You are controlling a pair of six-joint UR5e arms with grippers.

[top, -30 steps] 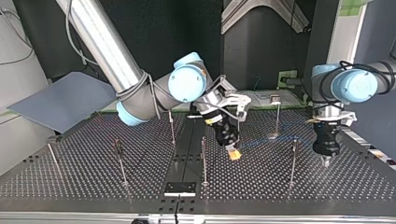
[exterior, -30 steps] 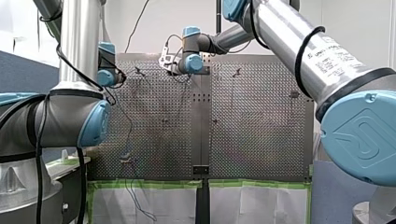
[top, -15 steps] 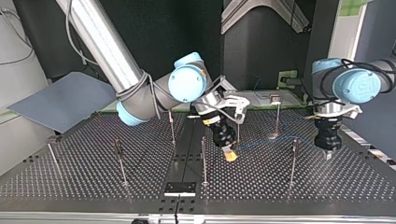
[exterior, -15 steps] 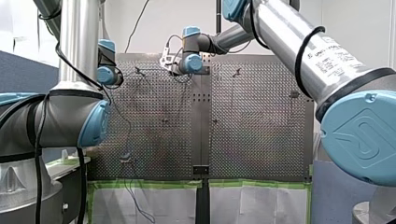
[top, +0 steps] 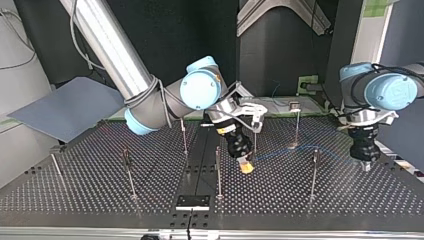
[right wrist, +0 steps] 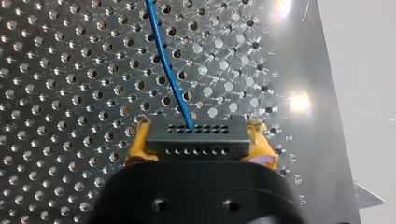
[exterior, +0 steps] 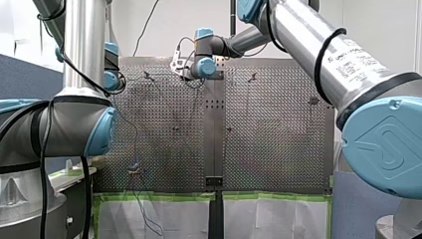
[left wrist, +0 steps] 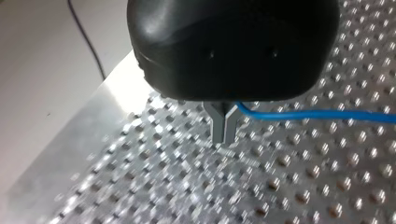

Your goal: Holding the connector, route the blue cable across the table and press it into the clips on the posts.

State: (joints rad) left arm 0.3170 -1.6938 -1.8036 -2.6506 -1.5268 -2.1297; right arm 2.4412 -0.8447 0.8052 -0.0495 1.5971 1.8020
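My right gripper [right wrist: 198,136] is shut with its yellow pads on the black connector [right wrist: 196,145]. The blue cable [right wrist: 163,60] leaves the connector and runs out over the perforated table. In the top view my right gripper [top: 245,168] hangs low near the middle. From there the blue cable [top: 285,150] stretches past a post [top: 314,170] to my left gripper [top: 365,165] at that view's right. In the left wrist view the metal fingers [left wrist: 219,126] stand shut just above the plate. The blue cable [left wrist: 317,113] comes out sideways from between them.
Several thin posts stand on the table [top: 280,200] in the top view, among them one [top: 218,170] beside my right gripper and one [top: 297,125] behind the cable. A black plate [top: 192,202] lies at the near edge. A grey board [top: 65,107] leans at the left.
My left gripper has moved toward the top view's right, drawing the cable out longer and straighter. My right gripper shifted slightly leftward with the connector still in it.
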